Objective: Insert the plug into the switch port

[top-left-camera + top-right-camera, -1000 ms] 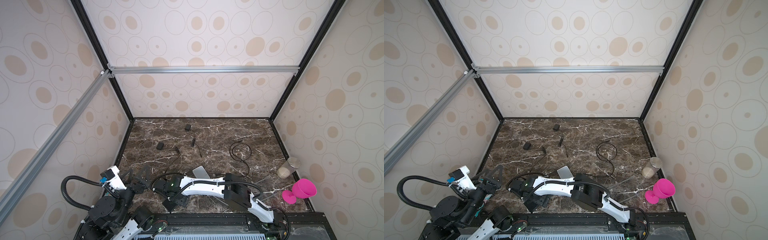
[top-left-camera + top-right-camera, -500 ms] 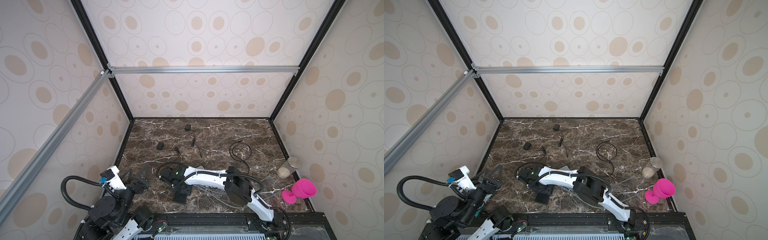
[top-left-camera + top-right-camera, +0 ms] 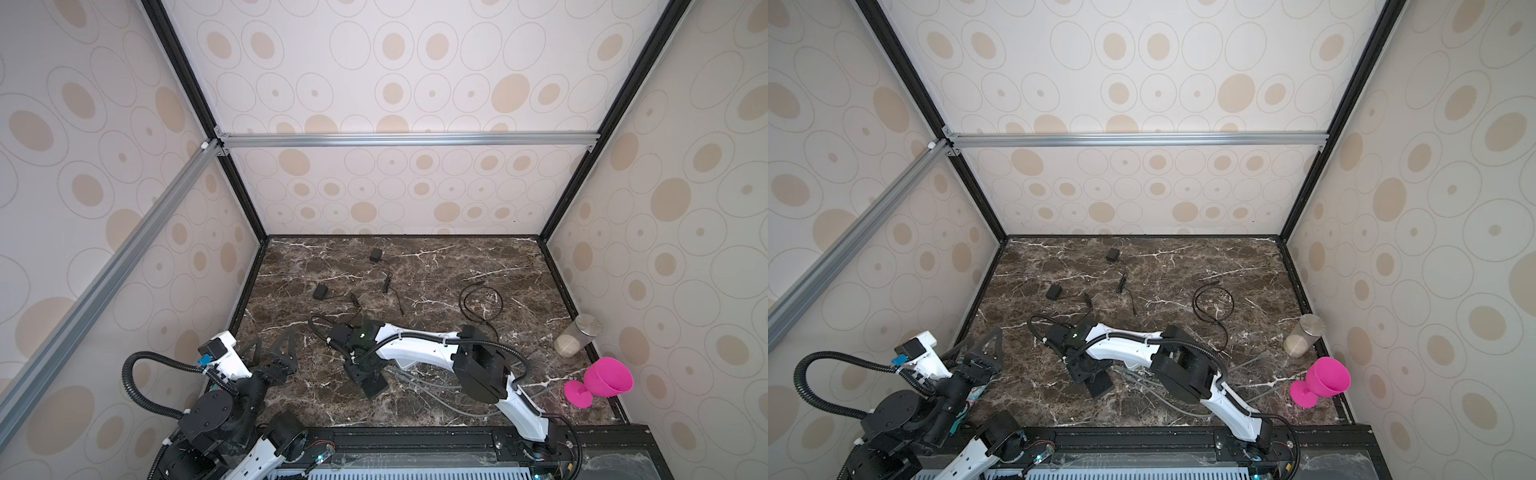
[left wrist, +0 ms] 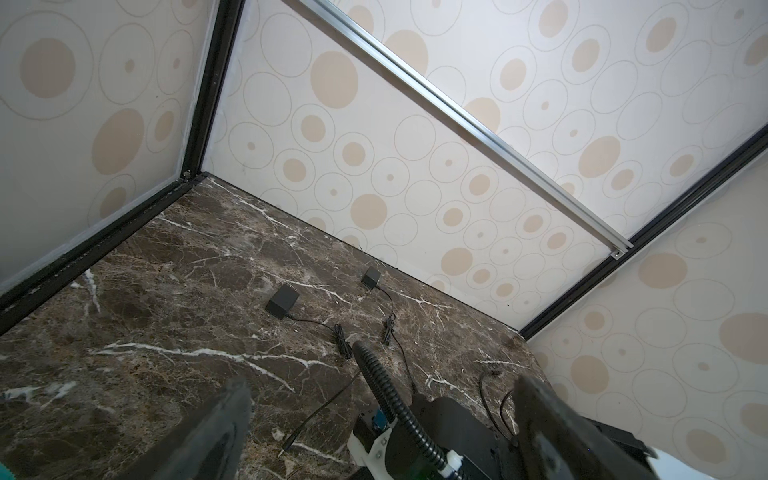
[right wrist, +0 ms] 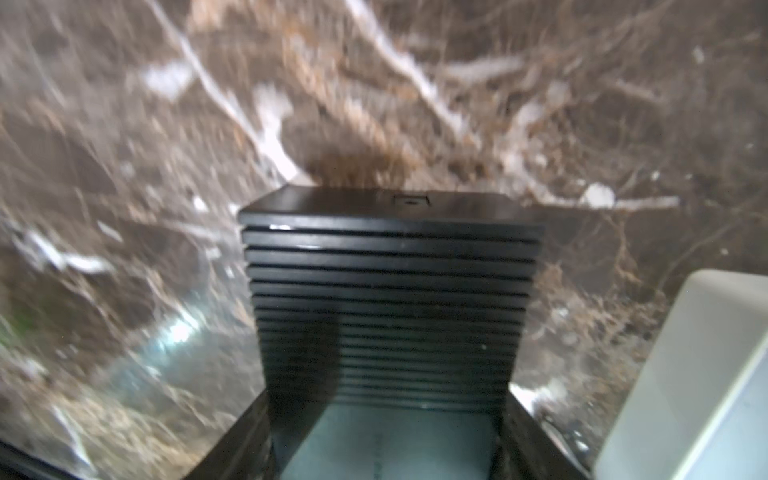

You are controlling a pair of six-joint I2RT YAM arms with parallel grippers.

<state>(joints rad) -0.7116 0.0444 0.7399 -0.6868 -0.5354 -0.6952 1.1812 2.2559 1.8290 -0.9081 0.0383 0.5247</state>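
The ribbed switch (image 5: 390, 282) is seemingly clasped by the right gripper (image 5: 387, 399); left of it, the left gripper (image 3: 274, 347) is spread wide.

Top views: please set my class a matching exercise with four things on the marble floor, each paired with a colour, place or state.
Things:
1. goblet
2. jar
3. cable
4. ribbed black box

Descriptions:
A. gripped between the fingers of the right hand
B. pink
C. black, lying in a loop
D. metal lid, pale contents

Pairs: 1-B, 2-D, 3-C, 4-A
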